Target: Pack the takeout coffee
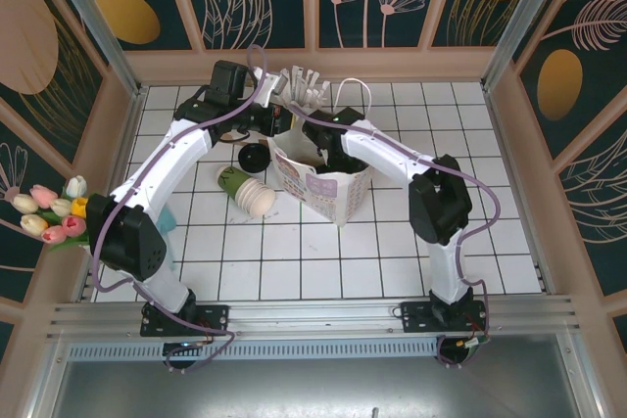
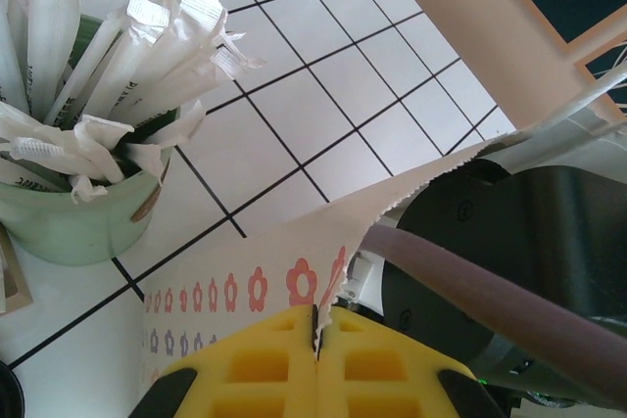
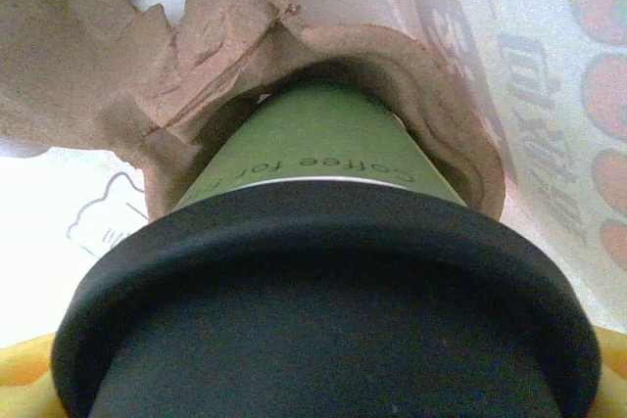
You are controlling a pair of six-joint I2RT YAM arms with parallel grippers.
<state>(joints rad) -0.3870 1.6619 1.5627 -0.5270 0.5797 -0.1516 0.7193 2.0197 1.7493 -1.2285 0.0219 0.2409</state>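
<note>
The takeout coffee [image 3: 318, 139], a green paper cup with a black lid [image 3: 323, 291], sits in a brown cardboard cup carrier [image 3: 225, 36] inside the flower-printed paper bag [image 1: 328, 193]. My right gripper [image 1: 331, 156] reaches down into the bag and is shut on the cup near its lid; yellow fingers [image 3: 18, 371] show at the lid's sides. My left gripper [image 2: 318, 325] is shut on the bag's torn-edged rim [image 2: 265, 261] at its far left side, holding it up.
A pale-green holder of white wrapped straws [image 2: 88, 222] stands just behind the bag. Stacked cream cups [image 1: 250, 193] lie on their side left of the bag, by a loose black lid [image 1: 253, 157]. Tulips [image 1: 54, 210] sit at the left wall.
</note>
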